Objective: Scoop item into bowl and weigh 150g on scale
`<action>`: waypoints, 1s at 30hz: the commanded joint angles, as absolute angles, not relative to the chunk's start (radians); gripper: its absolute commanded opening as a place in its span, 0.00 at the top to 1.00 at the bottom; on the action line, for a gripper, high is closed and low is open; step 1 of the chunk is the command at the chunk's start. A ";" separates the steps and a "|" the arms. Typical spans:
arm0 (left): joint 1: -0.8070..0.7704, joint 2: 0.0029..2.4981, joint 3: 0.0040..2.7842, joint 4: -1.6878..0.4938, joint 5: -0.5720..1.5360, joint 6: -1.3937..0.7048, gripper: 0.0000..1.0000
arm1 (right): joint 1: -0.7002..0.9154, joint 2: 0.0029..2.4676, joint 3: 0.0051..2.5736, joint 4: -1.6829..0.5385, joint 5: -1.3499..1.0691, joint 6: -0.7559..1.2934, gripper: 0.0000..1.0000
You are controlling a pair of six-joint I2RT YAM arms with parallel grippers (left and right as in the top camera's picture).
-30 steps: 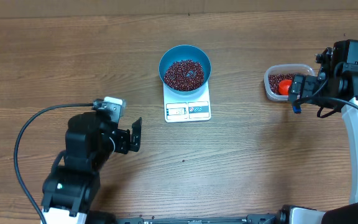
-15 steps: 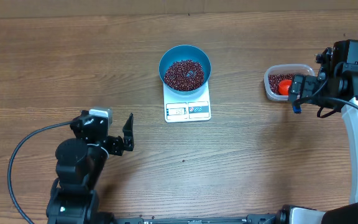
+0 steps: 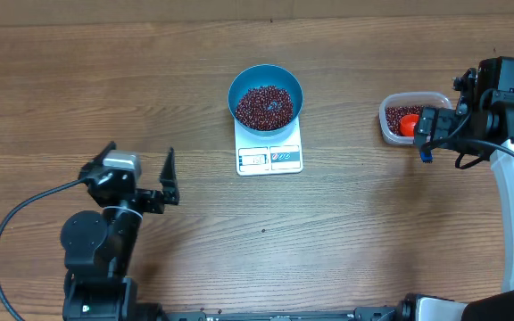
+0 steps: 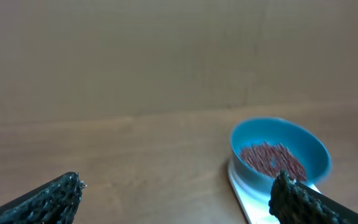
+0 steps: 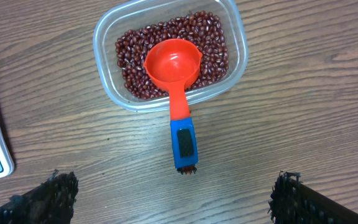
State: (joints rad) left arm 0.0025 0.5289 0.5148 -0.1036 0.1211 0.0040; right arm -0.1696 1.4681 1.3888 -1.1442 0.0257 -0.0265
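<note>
A brown wood-grain table (image 3: 373,223) is filling the whole overhead view, its grain running from left to right. Two things are sitting directly on it. A small white scale (image 3: 269,157) is lying flat near the middle, toward the far side, with its display and buttons facing the near edge. A clear plastic tub (image 5: 104,74) is resting well apart from the scale, off to the right. A red scoop (image 5: 174,68) is leaning out over the tub's rim, its blue handle tip hanging above the wood; whether the tip is touching the table is unclear.
</note>
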 commanded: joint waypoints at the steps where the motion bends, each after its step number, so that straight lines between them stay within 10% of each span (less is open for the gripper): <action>1: 0.043 0.504 0.499 -0.068 0.148 0.034 0.00 | -0.173 1.456 1.418 -1.139 0.022 -0.031 0.00; 30: 0.063 0.134 0.083 0.371 0.115 0.034 0.00 | -0.173 1.456 1.418 -1.139 0.021 -0.031 0.00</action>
State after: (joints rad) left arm 0.0486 0.1734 0.1135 0.3622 0.1349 0.0357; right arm -0.1696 1.4681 1.3888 -1.1439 0.0257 -0.0273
